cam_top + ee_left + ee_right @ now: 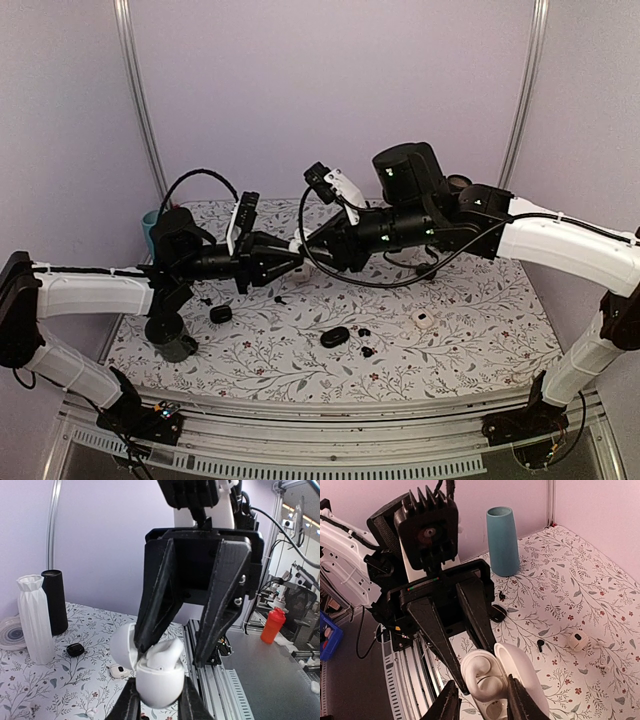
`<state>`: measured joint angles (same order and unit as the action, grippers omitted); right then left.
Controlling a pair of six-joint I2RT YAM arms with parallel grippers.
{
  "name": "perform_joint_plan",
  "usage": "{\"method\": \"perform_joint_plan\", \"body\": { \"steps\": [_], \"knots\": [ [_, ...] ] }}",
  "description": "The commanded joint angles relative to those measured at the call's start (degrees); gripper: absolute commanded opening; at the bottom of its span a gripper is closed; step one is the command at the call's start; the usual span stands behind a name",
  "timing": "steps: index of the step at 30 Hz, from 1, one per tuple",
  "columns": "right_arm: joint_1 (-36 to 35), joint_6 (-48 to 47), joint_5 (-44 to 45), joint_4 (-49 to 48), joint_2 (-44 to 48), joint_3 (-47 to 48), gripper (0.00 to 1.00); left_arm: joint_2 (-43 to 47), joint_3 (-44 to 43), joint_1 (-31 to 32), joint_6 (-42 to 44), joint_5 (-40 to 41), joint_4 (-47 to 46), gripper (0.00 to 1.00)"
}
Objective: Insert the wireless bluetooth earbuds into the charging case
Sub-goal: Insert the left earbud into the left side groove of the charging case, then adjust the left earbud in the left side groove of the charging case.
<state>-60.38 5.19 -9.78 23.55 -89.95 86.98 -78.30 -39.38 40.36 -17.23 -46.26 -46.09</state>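
Both sets of jaws meet above the worktop (250, 352): left jaws clenched on the open case (160, 687), right jaws straddling a white bud (162, 653) in it, grip unclear, so press straight down, case steady.

The table (480, 320) is white with grey vines and small red flowers. The case (160, 682) is white, the cup (502, 540) teal, the vase (35, 617) white, the cylinder (55, 600) black, the wall (330, 80) lilac.

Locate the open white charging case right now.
Top external view: the white charging case is held off the table, just left of centre, between the left fingers and the right fingers.
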Motion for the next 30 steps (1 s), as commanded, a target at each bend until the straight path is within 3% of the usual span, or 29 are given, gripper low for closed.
{"method": "perform_joint_plan", "body": {
  "steps": [1, 10, 30],
  "knots": [
    [0.35, 1.0, 2.76, -1.34, 2.76, -0.23, 0.33, 2.21, 0.09, 1.07, 1.33, -1.81, -3.4, 0.0],
    [0.35, 0.97, 2.42, -1.63, 2.9, -0.32, 0.33, 2.07, -0.09, 1.08, 1.08, -2.16, -3.16, 0.0],
    [0.18, 0.48, 0.15, -3.14, 2.85, -0.14, 0.2, 1.6, -0.8, 1.1, 0.97, -2.21, -2.25, 0.0]
  ]
}}
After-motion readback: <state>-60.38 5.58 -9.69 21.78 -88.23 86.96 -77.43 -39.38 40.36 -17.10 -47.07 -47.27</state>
